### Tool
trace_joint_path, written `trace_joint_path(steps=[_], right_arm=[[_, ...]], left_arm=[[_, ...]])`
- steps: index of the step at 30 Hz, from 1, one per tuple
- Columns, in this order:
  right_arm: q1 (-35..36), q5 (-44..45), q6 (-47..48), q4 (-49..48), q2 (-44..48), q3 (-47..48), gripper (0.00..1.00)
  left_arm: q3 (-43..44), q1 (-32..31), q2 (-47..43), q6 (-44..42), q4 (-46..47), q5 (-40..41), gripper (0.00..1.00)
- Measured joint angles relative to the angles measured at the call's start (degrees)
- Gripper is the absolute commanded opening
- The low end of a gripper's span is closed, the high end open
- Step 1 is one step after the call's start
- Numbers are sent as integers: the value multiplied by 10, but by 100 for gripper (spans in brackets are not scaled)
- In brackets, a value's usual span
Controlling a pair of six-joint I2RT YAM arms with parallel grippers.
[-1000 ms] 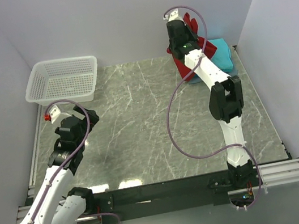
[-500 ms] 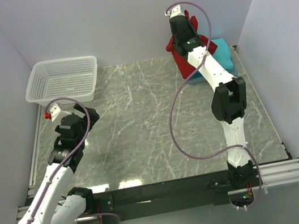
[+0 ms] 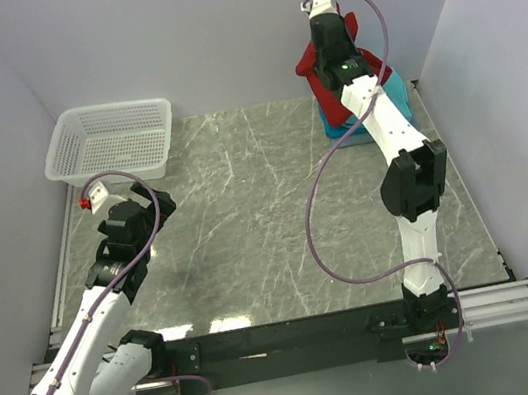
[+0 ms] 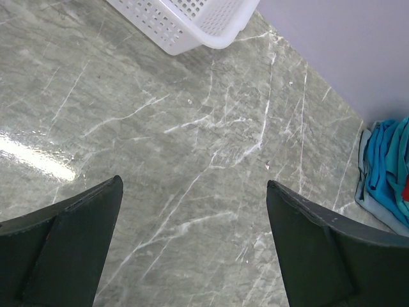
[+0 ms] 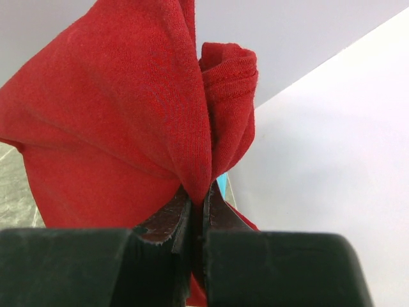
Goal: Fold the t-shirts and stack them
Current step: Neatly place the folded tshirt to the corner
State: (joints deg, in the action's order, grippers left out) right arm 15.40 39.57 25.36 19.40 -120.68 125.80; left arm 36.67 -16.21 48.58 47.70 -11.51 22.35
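Red t-shirt [image 5: 108, 121]: It is held up in the air at the far right corner of the tabletop [image 3: 248, 220], close to the back wall. It is gripped at one bunched fold only, so the cloth hangs from this point in loose gathers and no sleeve or hem can be made out.

Turquoise t-shirts [image 3: 398, 99]: They are lying in a folded stack in the same corner, under the red one. They are seen to be folded. It cannot be told if the red cloth is touching the stack at its lower edge.

Right claw [image 5: 195, 203]: It is closed narrowly on the red fold, with only the cloth between the jaws. It is raised high, judged so that the red shirt is pulled free of the turquoise ones under it.

Left claw [image 4: 193, 185]: It is spread wide and nothing is held in it. It hangs over the left part of the tabletop and is turned toward the stack, judged to be kept ready for a second grip.

White mesh basket [image 3: 112, 107]: It is placed at the far left corner, well apart from all the shirts.

Step in hand: The red shirt is being picked out. Spreading, folding and stacking it are judged as not yet done.

Risk: With one pinch only, the cloth may slip or stay bunched when it is laid down.
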Motion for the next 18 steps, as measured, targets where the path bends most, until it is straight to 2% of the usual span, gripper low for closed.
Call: trace_joint_path(steps=[18], right_arm=[[-26, -15, -17, 4, -1, 0, 0]], left_arm=[[0, 0, 16, 0, 1, 0, 99]])
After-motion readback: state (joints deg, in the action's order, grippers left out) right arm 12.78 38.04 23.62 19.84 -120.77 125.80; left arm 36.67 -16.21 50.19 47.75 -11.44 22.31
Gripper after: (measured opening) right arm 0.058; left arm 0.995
